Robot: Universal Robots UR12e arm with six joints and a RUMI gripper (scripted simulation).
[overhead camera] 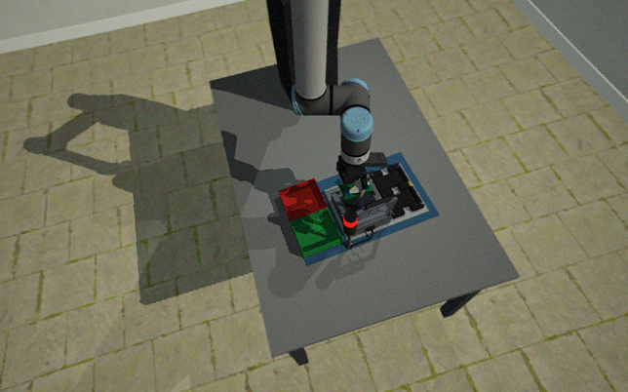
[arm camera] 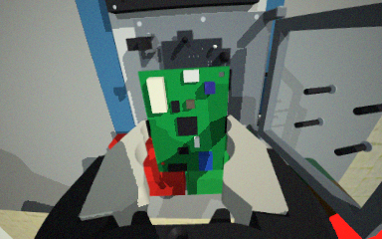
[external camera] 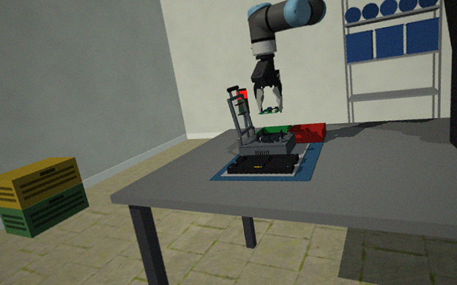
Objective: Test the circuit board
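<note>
Fingers (overhead camera: 354,190) (external camera: 260,98): grasping the circuit board (overhead camera: 345,186) (external camera: 270,111) (arm camera: 187,125) by its two long edges; one tip sits against each side, near mid-length; the end with the cream block (arm camera: 156,95) and white block (arm camera: 191,76) reaches past the tips, the other end lies back between the fingers; board roughly level, component side up.

Board position: in the air above the tester (overhead camera: 334,204) (external camera: 268,150) (arm camera: 199,25), apart from it; dark fittings of the tester show past the board's far end in the wrist view.

Lid (external camera: 235,121) (arm camera: 323,60): open, standing up at the tester's side; dark rods project from its inner face. Signal light (overhead camera: 350,222) (external camera: 243,94) (arm camera: 348,229): red, on its post beside the tester.

Surroundings: green bin (overhead camera: 317,232) (external camera: 275,129) (arm camera: 204,184) and red bin (overhead camera: 300,198) (external camera: 309,132) (arm camera: 166,184) stand next to each other at one end of the tester; black tray (overhead camera: 398,189) (external camera: 261,165) (arm camera: 184,5) at the opposite end; blue mat (overhead camera: 428,215) (external camera: 312,168) (arm camera: 95,65) extends around the tester on the grey bench (overhead camera: 393,284) (external camera: 202,186) (arm camera: 40,90).
</note>
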